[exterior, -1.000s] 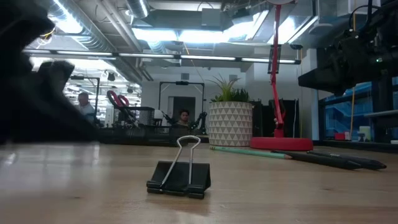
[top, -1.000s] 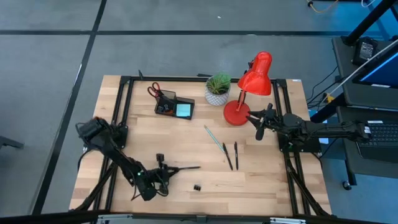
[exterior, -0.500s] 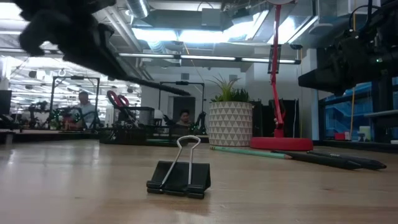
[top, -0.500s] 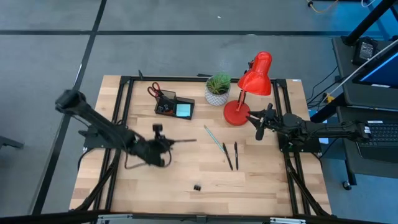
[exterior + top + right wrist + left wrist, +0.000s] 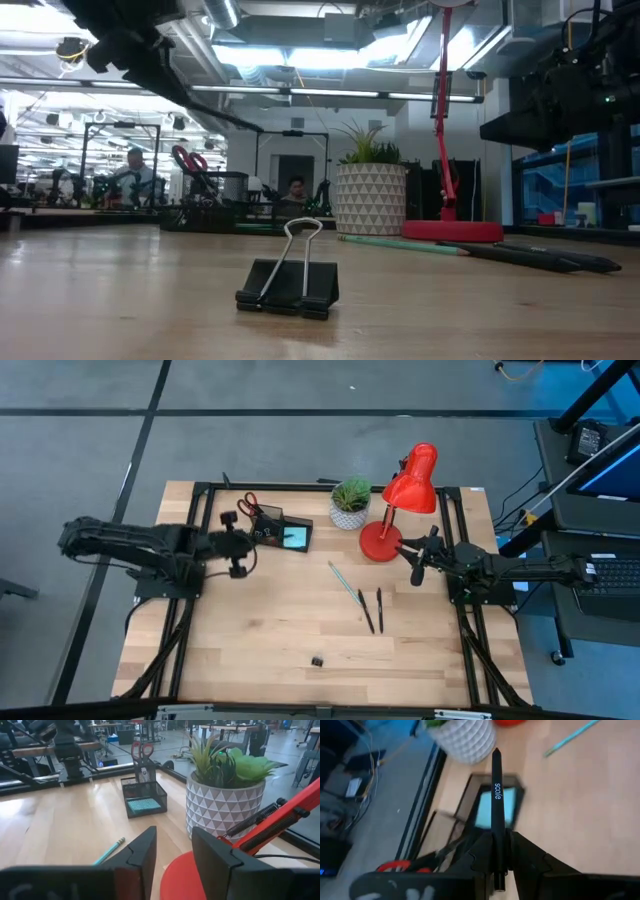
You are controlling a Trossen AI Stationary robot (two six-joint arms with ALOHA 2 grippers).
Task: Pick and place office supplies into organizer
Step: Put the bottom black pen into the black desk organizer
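My left gripper [image 5: 246,546] [image 5: 496,851] hangs above the table's far left part, shut on a black pen [image 5: 496,795] printed "scale". The pen's tip points over the black mesh organizer [image 5: 282,532] [image 5: 492,812]. The organizer holds red-handled scissors [image 5: 248,505] and a light-blue notepad [image 5: 295,537]. A teal pencil [image 5: 345,582], two black pens [image 5: 367,612] and a black binder clip [image 5: 290,275] lie on the table. My right gripper [image 5: 417,565] [image 5: 174,855] waits open beside the red lamp's base [image 5: 380,542]. My left gripper pinches the black pen between its two fingers near the pen's back end [image 5: 496,870]. The pen runs along the fingers and sticks out ahead of them. It is lifted clear of the table, and in the low view the pen [image 5: 215,112] slants down toward the organizer.
A potted plant [image 5: 350,502] and the red desk lamp [image 5: 410,480] stand at the far edge, right of the organizer. Bare wood lies over the table's left and near parts [image 5: 240,630]. The binder clip [image 5: 316,660] sits near the near edge.
My left gripper has risen from low over the table's near left part and moved toward the far edge, up to the organizer. It stays shut on the pen, which it has carried along, tip still pointing toward the table's right.
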